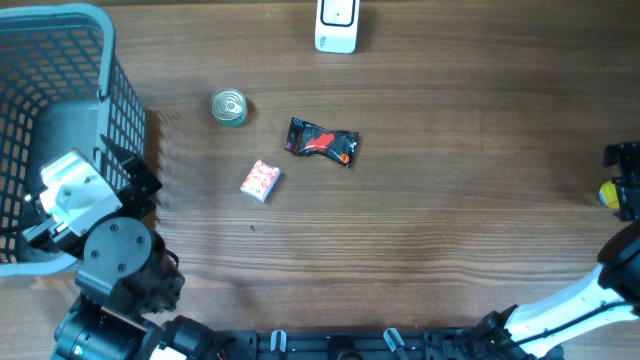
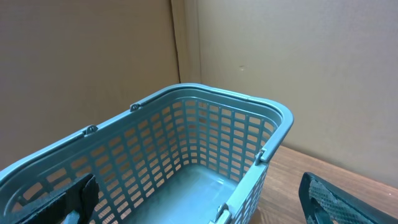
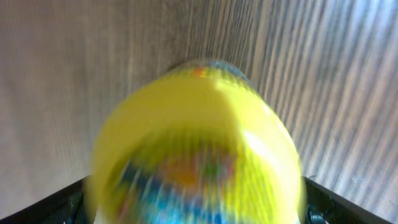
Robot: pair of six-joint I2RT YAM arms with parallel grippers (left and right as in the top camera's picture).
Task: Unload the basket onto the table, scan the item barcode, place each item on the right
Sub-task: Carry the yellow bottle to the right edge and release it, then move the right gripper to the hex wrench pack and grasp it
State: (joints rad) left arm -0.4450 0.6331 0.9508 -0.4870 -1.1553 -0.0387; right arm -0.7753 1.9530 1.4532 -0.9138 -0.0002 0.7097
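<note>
Blurred yellow item [image 3: 199, 137] fills the right wrist view, between the right gripper [image 3: 196, 200] fingers at the table [image 1: 450, 230] right edge; grip unclear. Left gripper [image 2: 199, 202] is spread and empty over the basket [image 2: 273, 118]. Likely next: move the right gripper to the far scanner [image 1: 336, 25].

The basket [image 2: 217, 93] is moulded in teal lattice; the tabletop [image 1: 450, 220] is grained brown. The packet [image 1: 322, 142] is printed black and red, the box [image 1: 261, 180] pink, the item [image 3: 199, 137] yellow and blue.

Brown wood-grain table [image 1: 450, 230], plain beige walls [image 2: 298, 62] meeting at a corner
</note>
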